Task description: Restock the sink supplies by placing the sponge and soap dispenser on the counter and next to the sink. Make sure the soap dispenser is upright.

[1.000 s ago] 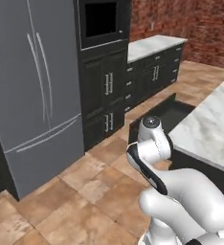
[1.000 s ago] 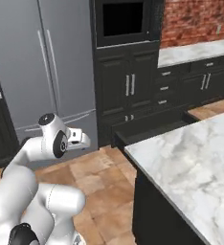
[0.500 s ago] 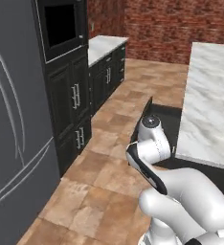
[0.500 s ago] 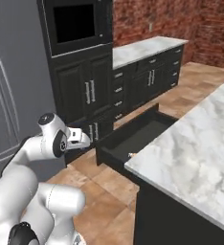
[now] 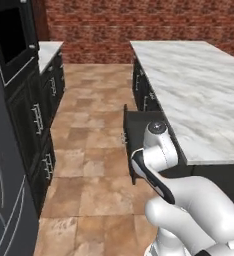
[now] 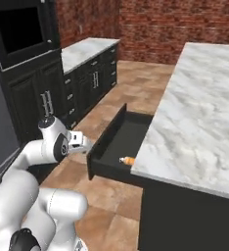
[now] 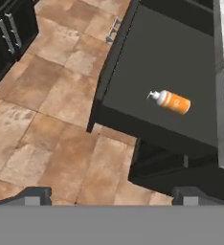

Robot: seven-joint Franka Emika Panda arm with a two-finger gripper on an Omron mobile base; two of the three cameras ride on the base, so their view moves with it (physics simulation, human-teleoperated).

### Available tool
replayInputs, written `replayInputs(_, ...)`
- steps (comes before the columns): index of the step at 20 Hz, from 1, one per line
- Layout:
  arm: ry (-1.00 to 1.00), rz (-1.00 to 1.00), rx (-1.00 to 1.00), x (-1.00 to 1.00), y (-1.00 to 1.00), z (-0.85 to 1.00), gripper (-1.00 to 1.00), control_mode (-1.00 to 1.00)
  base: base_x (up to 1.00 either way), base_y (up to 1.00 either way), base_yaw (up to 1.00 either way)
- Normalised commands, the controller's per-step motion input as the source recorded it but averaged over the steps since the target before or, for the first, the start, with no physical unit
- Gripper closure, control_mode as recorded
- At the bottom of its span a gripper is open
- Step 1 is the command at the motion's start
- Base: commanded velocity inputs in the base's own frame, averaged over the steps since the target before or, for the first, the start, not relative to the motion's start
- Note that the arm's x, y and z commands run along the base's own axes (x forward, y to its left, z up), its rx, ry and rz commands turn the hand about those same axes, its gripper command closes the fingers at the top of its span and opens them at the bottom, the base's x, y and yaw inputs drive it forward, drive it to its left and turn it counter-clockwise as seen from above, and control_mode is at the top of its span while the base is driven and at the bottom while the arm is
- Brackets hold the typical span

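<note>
The soap dispenser, a slim orange bottle with a whitish pump, lies on its side inside an open black drawer of the island. In the right base view the soap dispenser shows as an orange spot at the drawer's near corner, just under the marble edge. My gripper hangs open and empty above the floor in front of the drawer, some way from the bottle. From the right base view the gripper sits left of the drawer front. The sponge, the sink and its counter are out of view.
The broad marble island overhangs the open drawer. Across a tiled aisle stand black cabinets with a wall oven and a short marble worktop. Red brick wall closes the far end.
The whole picture has swung as the base turned: the fridge slid out to the left, and the island with its open drawer came into fuller view. The gripper stays open.
</note>
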Motion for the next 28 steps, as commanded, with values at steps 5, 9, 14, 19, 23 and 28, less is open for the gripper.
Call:
replayInputs(5,0.0,0.0,0.0,0.0,0.0,0.0,-1.0,1.0,0.41,0.59,-0.63)
replayInputs(9,0.0,0.0,0.0,0.0,0.0,0.0,-1.0,1.0,0.49,0.67,-0.61)
replayInputs(14,0.0,0.0,0.0,0.0,0.0,0.0,-1.0,1.0,0.5,0.63,-0.57)
replayInputs(19,0.02,-0.01,-0.01,0.09,0.03,-0.01,-1.0,-1.0,0.08,0.24,-0.28)
replayInputs(23,0.15,-0.11,0.0,0.3,0.01,-0.13,-1.0,-1.0,0.0,0.0,0.0)
replayInputs(28,0.12,-0.43,0.08,0.33,0.01,-0.18,-1.0,-1.0,0.0,0.0,0.0)
